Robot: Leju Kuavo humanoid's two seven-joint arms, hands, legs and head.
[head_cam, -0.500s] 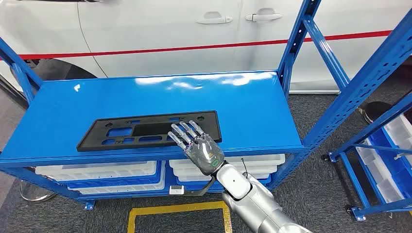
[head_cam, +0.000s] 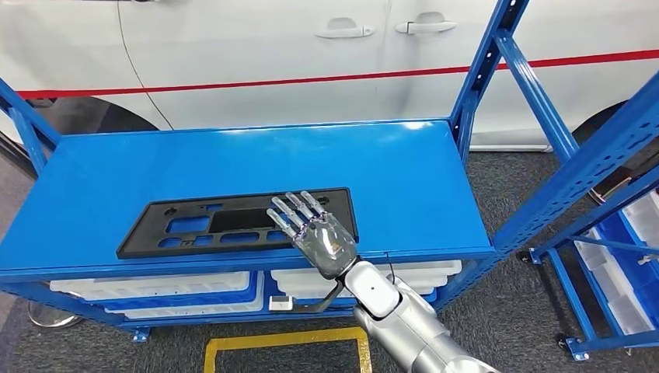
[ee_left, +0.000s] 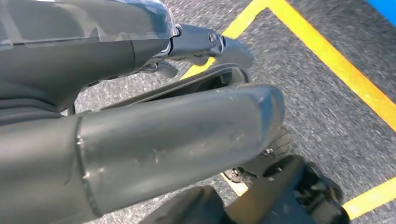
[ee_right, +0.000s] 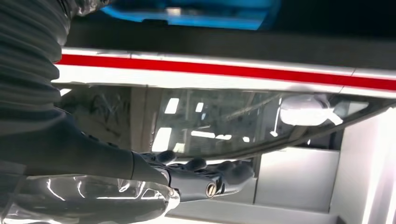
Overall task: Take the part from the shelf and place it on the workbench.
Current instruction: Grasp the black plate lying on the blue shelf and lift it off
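The right hand [head_cam: 320, 237] spreads its fingers [head_cam: 291, 210] apart, empty, over the right end of the flat black part [head_cam: 194, 225], which lies beneath them along the blue shelf's [head_cam: 233, 155] front edge, while the left hand's [ee_left: 140, 140] fingers are open

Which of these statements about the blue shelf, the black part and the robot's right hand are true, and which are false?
1. The black part lies flat on the blue shelf. True.
2. The right hand is lifting the part clear of the shelf. False: the part lies on the shelf, with the hand open over its right end.
3. A white car stands behind the shelf. True.
4. The part lies near the shelf's back edge. False: it lies near the front edge.
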